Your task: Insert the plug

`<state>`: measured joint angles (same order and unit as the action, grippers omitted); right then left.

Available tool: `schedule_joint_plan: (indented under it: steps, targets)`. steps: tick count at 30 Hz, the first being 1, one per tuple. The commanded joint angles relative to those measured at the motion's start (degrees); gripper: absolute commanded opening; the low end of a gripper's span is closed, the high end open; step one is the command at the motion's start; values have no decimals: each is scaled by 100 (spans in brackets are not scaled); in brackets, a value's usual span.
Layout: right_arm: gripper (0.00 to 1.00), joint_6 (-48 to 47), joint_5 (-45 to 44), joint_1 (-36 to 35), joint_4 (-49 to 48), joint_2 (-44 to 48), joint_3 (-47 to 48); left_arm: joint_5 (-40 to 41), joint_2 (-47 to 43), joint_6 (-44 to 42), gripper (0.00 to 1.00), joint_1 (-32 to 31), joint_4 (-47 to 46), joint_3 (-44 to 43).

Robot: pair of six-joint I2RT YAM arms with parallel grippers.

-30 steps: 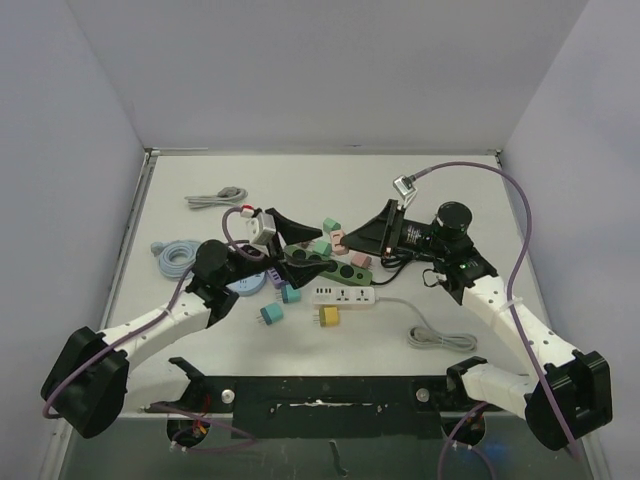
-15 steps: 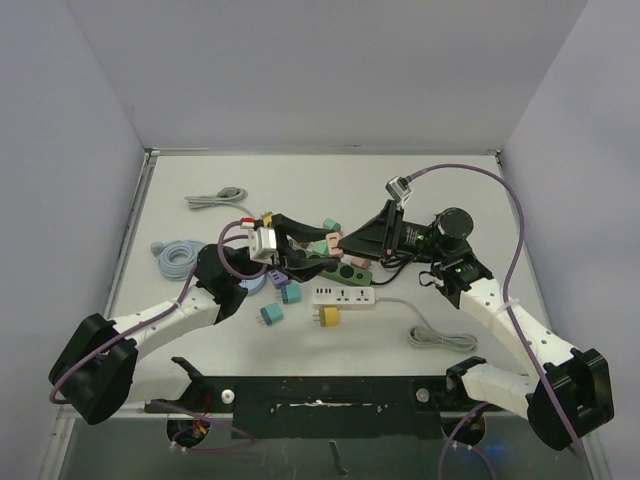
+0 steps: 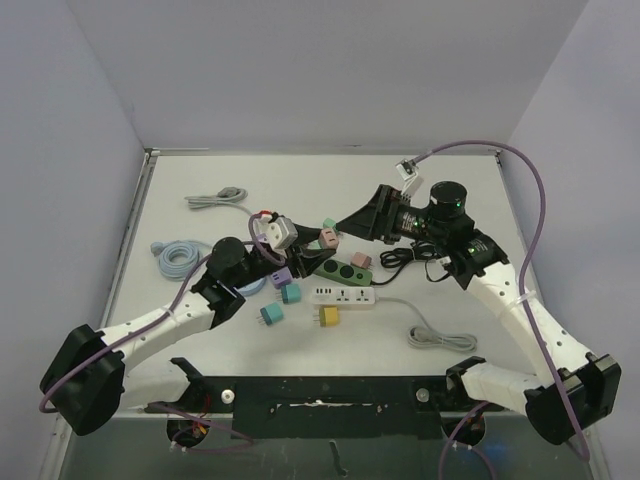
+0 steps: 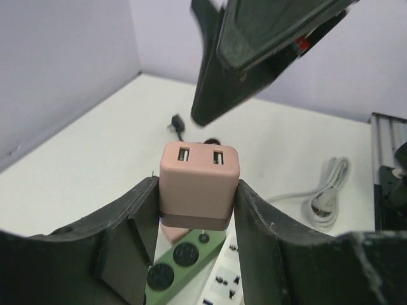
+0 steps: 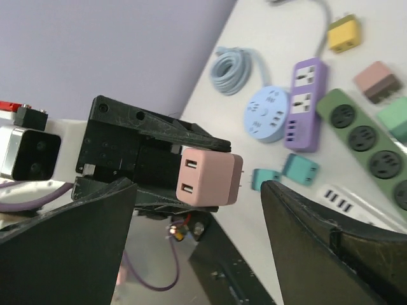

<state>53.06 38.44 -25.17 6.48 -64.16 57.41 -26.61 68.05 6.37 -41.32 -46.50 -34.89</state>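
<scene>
Between the fingers of my left pincer: pink plug, clamped on both side faces and held up off the table. Its two USB ports are in sight of both wrist cams. Prongs show at one end in the right wrist view, in no socket. Green strip lies on the table under the plug, apart from it. White strip lies just beside the green one, on my side. Right pincer has its jaws spread wide and grips nothing. Its tips are near the plug but not touching. Right wrist cam sees the plug centred in the gap, beyond the tips.
</scene>
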Motion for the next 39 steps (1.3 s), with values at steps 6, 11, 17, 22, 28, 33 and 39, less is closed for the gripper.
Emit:
schedule_joint_plan:
  steps: [6, 11, 17, 22, 28, 33, 39]
  targets:
    - [73, -1962, -2220, -863, 2340, -761, 1325, 1105, -112, -733, 25, -77, 2042, -583]
    - [66, -2014, -2561, -1060, 2560, -1130, 1608, 1091, -99, -872, 25, -104, 2131, -563]
    - [62, -2122, -2554, -1255, 2586, -1426, 1758, 1014, -14, -916, 25, -113, 2116, -616]
    - [60, -2176, -2535, -1388, 2618, -1686, 1859, 976, 66, -949, 25, -131, 2176, -649]
    - [42, -2159, -2488, -1434, 2544, -1885, 1865, 1109, 53, -940, 26, -157, 2303, -677]
    - [19, -2439, -2451, -1394, 2466, -1976, 1934, 1789, -114, -546, 72, -166, 2727, -787]
    - [19, -3559, -2003, -1076, 2183, -2435, 2117, 4151, -1037, 731, 80, -157, 3941, -589]
